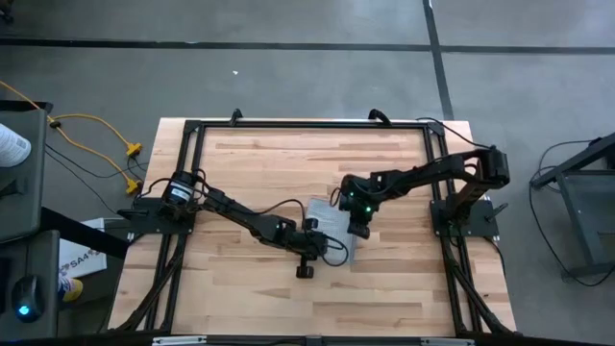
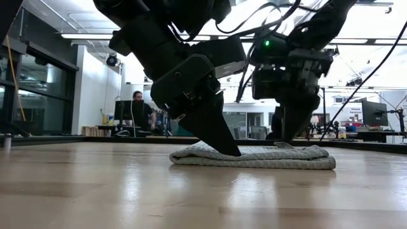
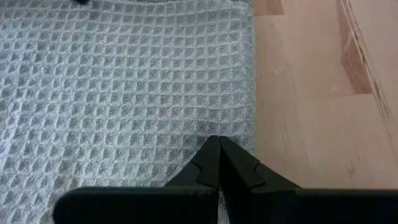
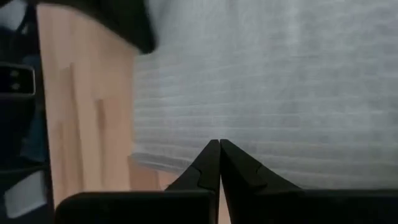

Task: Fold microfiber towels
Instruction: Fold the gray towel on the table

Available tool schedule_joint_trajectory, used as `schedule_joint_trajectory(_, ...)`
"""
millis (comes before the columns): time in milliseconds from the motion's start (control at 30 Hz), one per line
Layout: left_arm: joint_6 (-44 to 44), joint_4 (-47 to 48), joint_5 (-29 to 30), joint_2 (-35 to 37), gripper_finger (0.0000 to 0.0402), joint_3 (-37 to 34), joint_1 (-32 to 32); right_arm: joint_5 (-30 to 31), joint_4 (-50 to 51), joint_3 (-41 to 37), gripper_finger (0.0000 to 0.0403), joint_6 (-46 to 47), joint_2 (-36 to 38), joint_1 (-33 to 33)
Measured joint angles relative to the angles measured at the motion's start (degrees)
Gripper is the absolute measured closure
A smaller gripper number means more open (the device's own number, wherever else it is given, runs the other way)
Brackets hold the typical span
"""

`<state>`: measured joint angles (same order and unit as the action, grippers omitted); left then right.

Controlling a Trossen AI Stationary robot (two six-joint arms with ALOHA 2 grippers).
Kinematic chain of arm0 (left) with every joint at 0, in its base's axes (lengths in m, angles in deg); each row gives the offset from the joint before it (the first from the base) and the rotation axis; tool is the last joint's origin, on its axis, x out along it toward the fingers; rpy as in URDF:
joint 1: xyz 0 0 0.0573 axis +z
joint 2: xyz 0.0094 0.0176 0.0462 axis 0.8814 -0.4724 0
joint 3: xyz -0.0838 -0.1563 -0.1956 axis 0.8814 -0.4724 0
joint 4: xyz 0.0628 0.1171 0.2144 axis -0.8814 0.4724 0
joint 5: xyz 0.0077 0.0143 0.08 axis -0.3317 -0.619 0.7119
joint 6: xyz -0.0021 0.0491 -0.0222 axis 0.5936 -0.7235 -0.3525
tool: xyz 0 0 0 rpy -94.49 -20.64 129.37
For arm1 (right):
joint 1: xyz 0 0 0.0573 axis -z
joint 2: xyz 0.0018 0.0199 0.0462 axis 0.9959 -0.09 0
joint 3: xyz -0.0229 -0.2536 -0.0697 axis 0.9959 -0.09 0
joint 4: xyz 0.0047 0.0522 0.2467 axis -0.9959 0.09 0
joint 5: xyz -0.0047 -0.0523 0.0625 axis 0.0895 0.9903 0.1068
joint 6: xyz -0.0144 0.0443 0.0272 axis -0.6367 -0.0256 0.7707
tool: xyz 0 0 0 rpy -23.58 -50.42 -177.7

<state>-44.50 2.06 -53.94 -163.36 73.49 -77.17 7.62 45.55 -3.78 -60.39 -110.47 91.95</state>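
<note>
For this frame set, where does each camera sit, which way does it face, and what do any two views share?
High view: overhead, straight down on the wooden table; both arms meet over the towel.
Low view: table height, level across; left gripper and right gripper press on the folded towel; a person sits behind.
Left wrist view: looks past shut fingers onto the waffle weave.
Right wrist view: looks past shut fingers at the towel's edge.
All four views share the towel.
</note>
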Motion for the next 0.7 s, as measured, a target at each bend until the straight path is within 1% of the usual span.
schedule_joint_trajectory(167, 0.0, 0.1, 0.0, 0.0, 0.0401, 0.0, 0.0, 5.4, 0.1, 0.0, 0.04, 0.1, -0.1, -2.2)
schedule_joint_trajectory(267, 0.0, 0.0, 0.0, 0.0, 0.0401, 0.0, 0.0, 7.1, -0.3, 0.0, 0.04, -0.5, -1.8, -2.2)
schedule_joint_trajectory(333, 0.0, -0.3, 0.0, 0.0, 0.0401, 0.0, 0.0, 6.5, -1.3, 0.1, 0.04, -0.8, -3.7, -1.8)
schedule_joint_trajectory(433, 0.5, -0.5, 0.0, 0.0, 0.0401, 0.0, 0.0, 3.3, -3.7, 0.3, 0.04, -0.9, -6.7, -1.0)
schedule_joint_trajectory(500, 1.3, -1.6, 0.0, -0.7, 0.0401, 0.0, 0.0, 2.7, -5.6, 0.3, 0.04, -1.7, -8.1, -0.7)
schedule_joint_trajectory(567, 1.5, -1.7, -0.3, -0.7, 0.0401, 0.0, 0.0, 3.5, -5.9, 0.5, 0.04, -2.7, -8.1, -0.7)
schedule_joint_trajectory(633, 1.5, -1.8, -0.5, -0.7, 0.0401, 0.0, 0.0, 6.4, -5.1, 1.6, 0.04, -4.8, -8.1, -0.9)
schedule_joint_trajectory(700, 1.5, -1.8, -0.4, -0.7, 0.0401, 0.0, 0.0, 7.8, -3.5, 3.3, 0.04, -6.9, -8.2, -0.6)
